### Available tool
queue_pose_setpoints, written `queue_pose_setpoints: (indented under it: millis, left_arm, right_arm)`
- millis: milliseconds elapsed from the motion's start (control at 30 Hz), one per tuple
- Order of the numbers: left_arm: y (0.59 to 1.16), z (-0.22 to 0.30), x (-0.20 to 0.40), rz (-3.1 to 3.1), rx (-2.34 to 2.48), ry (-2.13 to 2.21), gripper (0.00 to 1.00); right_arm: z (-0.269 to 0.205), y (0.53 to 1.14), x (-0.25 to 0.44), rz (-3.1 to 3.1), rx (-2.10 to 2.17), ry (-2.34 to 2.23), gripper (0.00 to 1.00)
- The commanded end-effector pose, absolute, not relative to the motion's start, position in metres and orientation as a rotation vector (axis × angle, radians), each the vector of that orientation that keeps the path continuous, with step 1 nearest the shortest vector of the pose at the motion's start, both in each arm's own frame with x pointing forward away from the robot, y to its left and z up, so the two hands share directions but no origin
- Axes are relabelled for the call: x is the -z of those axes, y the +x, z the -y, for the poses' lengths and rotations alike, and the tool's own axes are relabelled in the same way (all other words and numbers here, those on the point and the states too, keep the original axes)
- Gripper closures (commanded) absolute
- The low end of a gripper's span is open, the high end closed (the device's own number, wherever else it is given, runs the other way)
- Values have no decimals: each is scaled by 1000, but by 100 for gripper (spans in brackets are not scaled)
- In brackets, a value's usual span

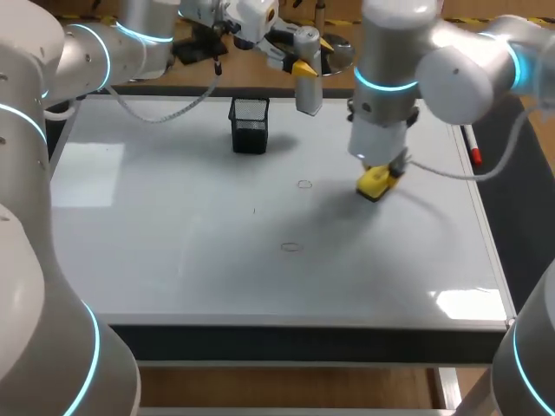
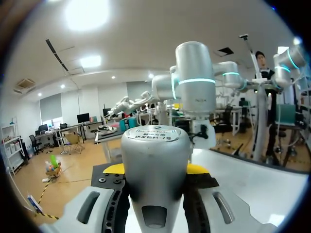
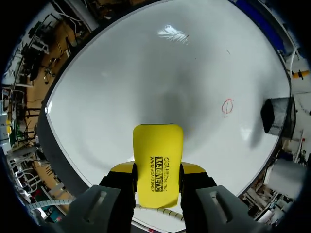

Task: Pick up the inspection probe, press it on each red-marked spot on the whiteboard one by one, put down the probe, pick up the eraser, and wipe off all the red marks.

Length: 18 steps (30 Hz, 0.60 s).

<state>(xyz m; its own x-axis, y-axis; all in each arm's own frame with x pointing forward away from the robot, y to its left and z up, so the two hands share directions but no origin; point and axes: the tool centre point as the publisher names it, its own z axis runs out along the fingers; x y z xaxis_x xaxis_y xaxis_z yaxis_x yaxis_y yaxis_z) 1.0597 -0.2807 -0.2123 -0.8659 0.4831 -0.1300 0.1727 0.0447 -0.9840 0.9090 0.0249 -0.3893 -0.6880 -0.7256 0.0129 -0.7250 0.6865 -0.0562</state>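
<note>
My right gripper (image 1: 383, 167) is shut on the yellow eraser (image 1: 375, 184), which it holds low over the whiteboard (image 1: 173, 260) right of centre; contact with the board is unclear. In the right wrist view the eraser (image 3: 158, 165) sits between the fingers of the right gripper (image 3: 158, 182), with a red circle mark (image 3: 227, 106) ahead and to one side. Two faint red marks (image 1: 303, 184) (image 1: 290, 247) lie left of the eraser. My left gripper (image 1: 303, 71) hangs above the board's far edge, shut on the grey inspection probe (image 1: 309, 95). The probe (image 2: 155, 160) fills the space in front of the left gripper (image 2: 155, 171).
A black mesh holder (image 1: 249, 124) stands on the far part of the board, left of the probe, and also shows in the right wrist view (image 3: 278, 116). A red marker (image 1: 473, 149) lies along the board's right edge. My right arm (image 2: 195, 82) stands close ahead of the probe.
</note>
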Motion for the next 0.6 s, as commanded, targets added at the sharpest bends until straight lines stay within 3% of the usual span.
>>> queue_pose_setpoints:
  millis: [33, 600]
  left_arm:
    - [1068, 282, 215, 1876, -1681, -902, 100]
    - [1068, 282, 215, 1876, -1681, -902, 100]
  right_arm:
    - [-55, 913, 395, -2853, 137, -1321, 100]
    - [-158, 921, 413, -2561, 64, -1797, 100]
